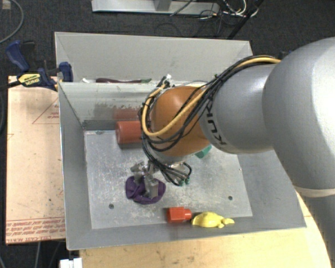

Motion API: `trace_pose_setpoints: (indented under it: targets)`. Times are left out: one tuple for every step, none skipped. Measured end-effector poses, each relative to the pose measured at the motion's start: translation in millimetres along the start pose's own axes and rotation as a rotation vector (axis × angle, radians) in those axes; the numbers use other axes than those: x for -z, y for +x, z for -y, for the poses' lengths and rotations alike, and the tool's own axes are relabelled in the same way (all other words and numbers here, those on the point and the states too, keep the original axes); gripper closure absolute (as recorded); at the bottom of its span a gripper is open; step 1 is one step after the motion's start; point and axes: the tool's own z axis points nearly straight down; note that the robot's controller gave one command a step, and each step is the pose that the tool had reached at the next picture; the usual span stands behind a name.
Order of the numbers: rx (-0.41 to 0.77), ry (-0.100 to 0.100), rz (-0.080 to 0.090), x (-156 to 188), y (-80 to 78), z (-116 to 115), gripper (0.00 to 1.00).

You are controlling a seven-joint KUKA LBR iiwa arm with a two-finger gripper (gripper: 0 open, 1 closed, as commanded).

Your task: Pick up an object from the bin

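We see a thick arm [285,105] of smooth silver-grey rounded links, one bearing dark lettering [211,127] that is partly covered. At its wrist sits a glossy orange domed cover [176,113]. Yellow and black cables [156,132] loop across it in a bundle. Under it is a small grey metal gripper [149,187], with thin black and green wires [180,175] beside it

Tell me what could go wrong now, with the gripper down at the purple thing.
The purple thing looks soft and crumpled under the gripper, so it may slip or only partly lift. The red block and yellow toy lie close by; a dragged lift might nudge them.
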Motion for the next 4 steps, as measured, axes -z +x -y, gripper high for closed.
trace_pose_setpoints:
  targets:
    - [0.000,0.000,0.000,0,0.0,0,1.00]
    - [0.030,-0.001,0.003,102,4.7,-12,1.00]
    - [0.030,-0.001,0.002,102,4.7,-12,1.00]
    - [0.069,-0.002,0.007,220,0.6,-17,1.00]
